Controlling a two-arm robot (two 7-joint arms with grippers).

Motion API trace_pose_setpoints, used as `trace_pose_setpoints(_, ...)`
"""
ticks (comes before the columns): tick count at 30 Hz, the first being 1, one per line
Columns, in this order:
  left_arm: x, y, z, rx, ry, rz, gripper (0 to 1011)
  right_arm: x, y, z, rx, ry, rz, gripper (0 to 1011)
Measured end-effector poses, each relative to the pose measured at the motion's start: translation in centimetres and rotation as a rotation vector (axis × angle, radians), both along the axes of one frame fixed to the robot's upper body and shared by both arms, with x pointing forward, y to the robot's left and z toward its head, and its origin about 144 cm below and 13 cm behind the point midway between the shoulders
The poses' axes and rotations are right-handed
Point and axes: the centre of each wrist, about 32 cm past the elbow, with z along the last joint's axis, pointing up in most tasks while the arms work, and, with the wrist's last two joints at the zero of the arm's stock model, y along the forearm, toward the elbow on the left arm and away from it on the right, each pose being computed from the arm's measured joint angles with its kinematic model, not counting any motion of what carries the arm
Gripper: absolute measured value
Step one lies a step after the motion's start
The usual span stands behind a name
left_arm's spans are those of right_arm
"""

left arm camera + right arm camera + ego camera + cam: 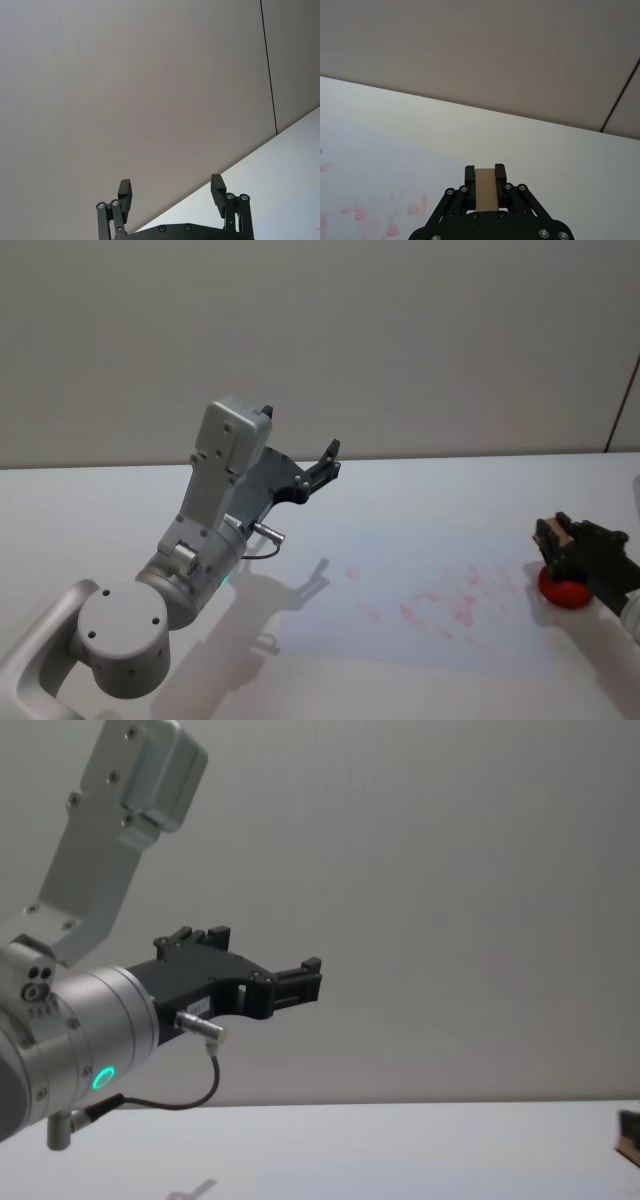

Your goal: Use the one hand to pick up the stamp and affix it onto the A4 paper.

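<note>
No text, number or brand can be read; the red prints [462, 615] on the A4 paper [340, 635] are illegible smudges

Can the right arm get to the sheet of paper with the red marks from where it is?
Probably yes: the right gripper, holding the stamp, sits by the red pad beside the paper, with nothing between.

Brown wooden stamp [485, 190] clamped in right pincer [485, 172].

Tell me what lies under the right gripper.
A red round pad lies on the table under the right gripper, shut on the stamp. The gripper covers the pad's top, so stamp contact cannot be seen. The left gripper is raised, idle.
</note>
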Motion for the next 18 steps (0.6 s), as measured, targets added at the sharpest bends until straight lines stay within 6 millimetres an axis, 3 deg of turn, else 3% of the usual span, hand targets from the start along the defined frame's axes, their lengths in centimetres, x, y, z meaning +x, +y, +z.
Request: trace_pose_setpoints(18, 0.0, 0.0, 0.0, 0.000, 0.000, 0.000, 1001, 0.3, 5.7, 0.5, 0.082, -0.044, 0.208, 214)
